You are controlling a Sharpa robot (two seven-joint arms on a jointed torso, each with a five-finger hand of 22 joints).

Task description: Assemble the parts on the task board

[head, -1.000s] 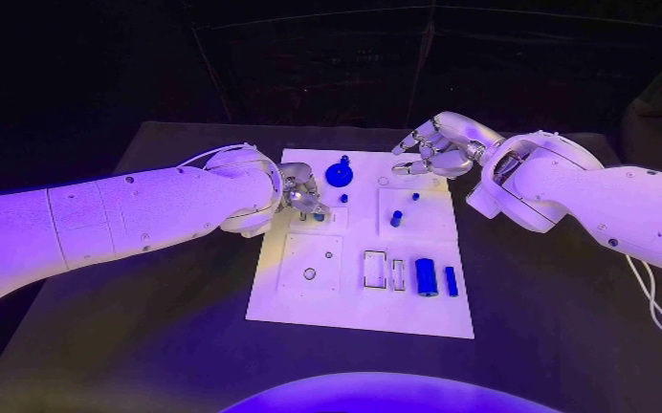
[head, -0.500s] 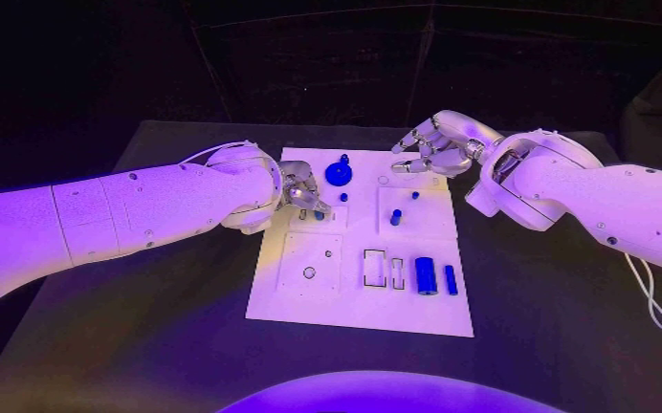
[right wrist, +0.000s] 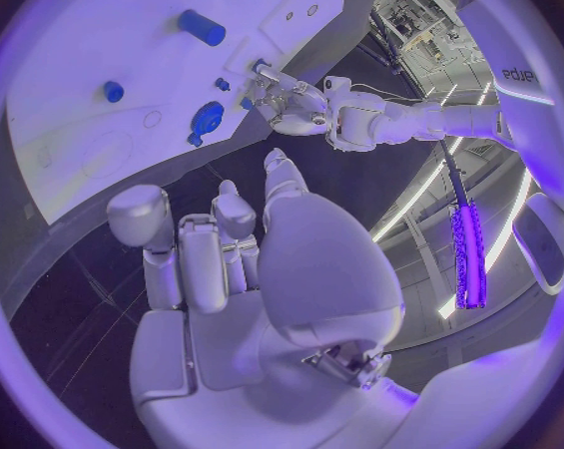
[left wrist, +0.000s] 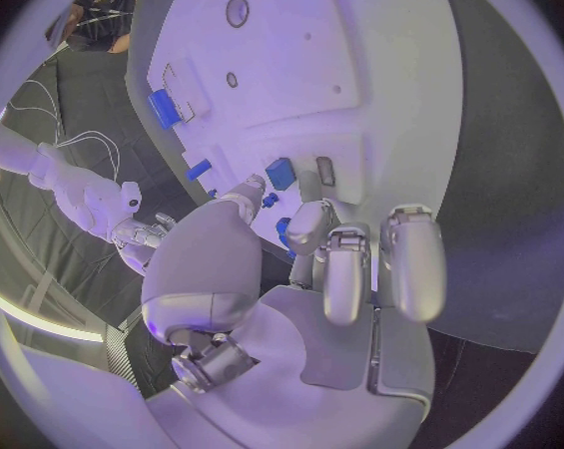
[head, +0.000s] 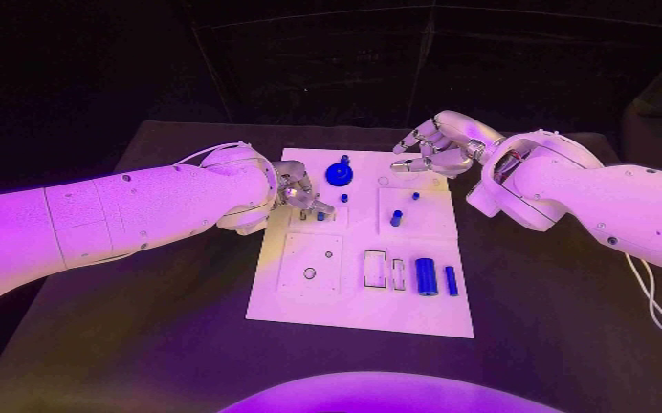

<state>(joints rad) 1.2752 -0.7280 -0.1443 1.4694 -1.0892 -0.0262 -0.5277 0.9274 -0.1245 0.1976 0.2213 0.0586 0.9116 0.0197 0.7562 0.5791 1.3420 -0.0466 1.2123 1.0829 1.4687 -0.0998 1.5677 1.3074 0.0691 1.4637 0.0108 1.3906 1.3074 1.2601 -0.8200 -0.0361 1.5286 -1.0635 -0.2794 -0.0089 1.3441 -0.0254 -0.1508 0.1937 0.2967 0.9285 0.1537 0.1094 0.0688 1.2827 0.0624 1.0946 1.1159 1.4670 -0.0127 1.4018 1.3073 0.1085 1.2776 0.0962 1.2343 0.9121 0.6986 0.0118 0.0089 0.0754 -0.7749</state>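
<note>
The white task board (head: 297, 310) lies in the middle of the table. My left hand (head: 298, 191) hovers over its upper left part and pinches a small blue part (head: 320, 213) at its fingertips; the same small blue part (left wrist: 271, 201) sits between thumb and finger in the left wrist view. A blue round disc (head: 338, 175) stands just right of that hand. My right hand (head: 436, 150) hangs over the board's far right corner, fingers apart and holding nothing. Blue pegs (head: 396, 218) stand mid-board. A thick blue cylinder (head: 427, 276) and a slim blue bar (head: 452, 280) lie lower right.
Empty rectangular slots (head: 374, 269) and a small round hole (head: 309, 273) mark the board's near half. The black table (head: 165, 336) runs around the board on all sides. In the right wrist view the blue cylinder (right wrist: 201, 27) and the disc (right wrist: 207, 120) lie beyond my fingers.
My left hand's fingers have shifted slightly over the board's upper left. The right hand and the parts on the board have stayed put.
</note>
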